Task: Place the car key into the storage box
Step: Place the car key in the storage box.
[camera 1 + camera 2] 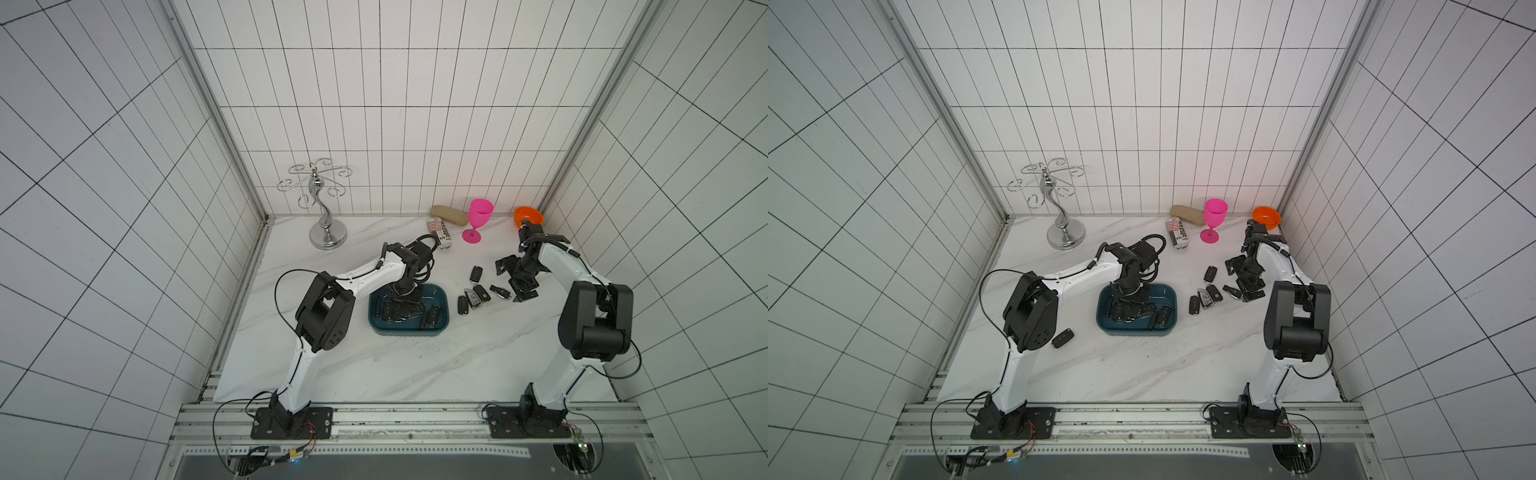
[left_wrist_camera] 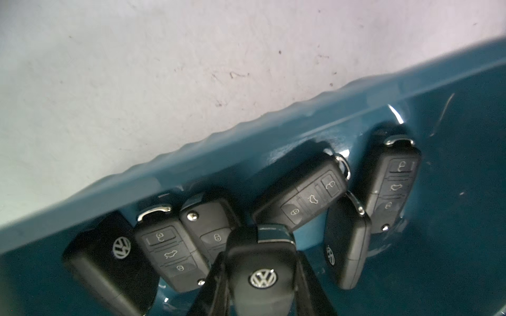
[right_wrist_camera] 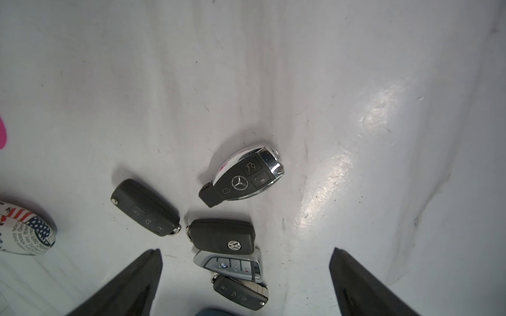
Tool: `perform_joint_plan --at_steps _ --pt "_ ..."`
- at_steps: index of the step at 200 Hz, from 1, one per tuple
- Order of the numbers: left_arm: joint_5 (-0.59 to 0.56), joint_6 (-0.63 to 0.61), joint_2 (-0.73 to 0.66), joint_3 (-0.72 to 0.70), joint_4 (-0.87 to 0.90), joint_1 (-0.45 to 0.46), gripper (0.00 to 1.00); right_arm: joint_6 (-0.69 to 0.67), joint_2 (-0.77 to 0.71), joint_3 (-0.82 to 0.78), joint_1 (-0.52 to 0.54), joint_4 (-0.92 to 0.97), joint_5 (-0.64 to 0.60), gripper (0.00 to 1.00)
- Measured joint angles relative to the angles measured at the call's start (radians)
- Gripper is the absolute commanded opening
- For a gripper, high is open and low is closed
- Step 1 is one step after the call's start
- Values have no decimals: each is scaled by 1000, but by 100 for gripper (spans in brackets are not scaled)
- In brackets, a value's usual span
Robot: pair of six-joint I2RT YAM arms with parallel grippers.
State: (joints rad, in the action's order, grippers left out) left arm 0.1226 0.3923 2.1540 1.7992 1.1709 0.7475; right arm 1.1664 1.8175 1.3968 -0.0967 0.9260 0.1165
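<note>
Left pincer: clenched on a black car key, Volkswagen badge toward the wrist camera, one finger on each flank. The key hangs low inside the storage box, between its walls and just above the keys lying there. Cannot tell if it touches them.

Box contents: six loose keys in the left wrist view, huddled along one wall and partly overlapping. One of them, an edge-up key, leans tipped on its side.

Right pincer: released, jaws spread wide, empty. It hovers over a cluster on the bench near the box. The cluster has five pieces: a Mercedes key, a BMW key, a Volkswagen flip key and two more black flip keys, one touching the BMW key.

A stray key shows in a top view beside the left arm's elbow, well apart from the cluster.

Progress, my reading: roughly halfway. The key in hand is as good as delivered and only needs letting go. Six keys are not yet boxed: the cluster of five and the stray. The right pincer looks best placed for the Mercedes key, which lies clear of its neighbours
</note>
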Motion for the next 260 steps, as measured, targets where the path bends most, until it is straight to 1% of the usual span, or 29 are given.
perform_joint_plan --at_steps 27,31,42,46,53,57,70,84,97,110,123,133,156,172,182,190,204,219,233,247,260 --pt "2 -1 0 0 -7 -3 24 53 27 2 5 1 -7 100" --pt "2 -1 0 0 -8 -3 27 58 30 2 6 1 -7 100" --pt "2 -1 0 0 -8 -3 28 70 41 5 6 0 -8 100" --pt "2 -1 0 0 -8 -3 31 73 45 5 6 1 -8 100" --pt "2 -2 0 0 -8 -3 32 79 50 5 6 1 -8 100" --pt "2 -3 0 0 -8 -3 36 83 54 6 6 1 -8 100" --pt "2 -7 2 0 -8 -3 37 91 65 8 6 1 -8 99" --pt "3 -5 6 -1 -8 -3 45 101 79 14 6 2 -8 99" --pt "5 -7 8 -3 -8 -3 49 109 95 23 6 -1 -11 98" --pt "9 -8 9 -5 -9 -3 51 117 111 27 6 -2 -14 98" --pt "11 -10 10 -10 -10 -3 56 125 130 33 6 -3 -16 97" --pt "13 -8 10 -12 -11 -3 57 132 142 35 6 -5 -18 97" --pt "20 -9 14 -13 -12 -3 64 147 165 35 12 -7 -26 97" --pt "26 -6 15 -14 -11 -3 70 157 179 39 16 -8 -33 96" --pt "28 -13 15 -14 -12 -3 75 160 188 43 18 -10 -36 95" --pt "29 -9 15 -15 -13 -3 80 162 196 48 19 -12 -39 93" --pt "34 -7 14 -18 -16 -3 84 167 204 48 21 -24 -45 87" --pt "38 -7 8 -21 -18 -3 85 174 205 48 21 -34 -47 81" --pt "38 -7 -10 -21 -15 -4 86 178 207 48 23 -46 -50 70" --pt "36 -7 -37 -18 -8 -6 86 179 207 48 24 -56 -51 67" --pt "35 -7 -66 -3 6 -10 86 179 207 48 26 -58 -53 61"
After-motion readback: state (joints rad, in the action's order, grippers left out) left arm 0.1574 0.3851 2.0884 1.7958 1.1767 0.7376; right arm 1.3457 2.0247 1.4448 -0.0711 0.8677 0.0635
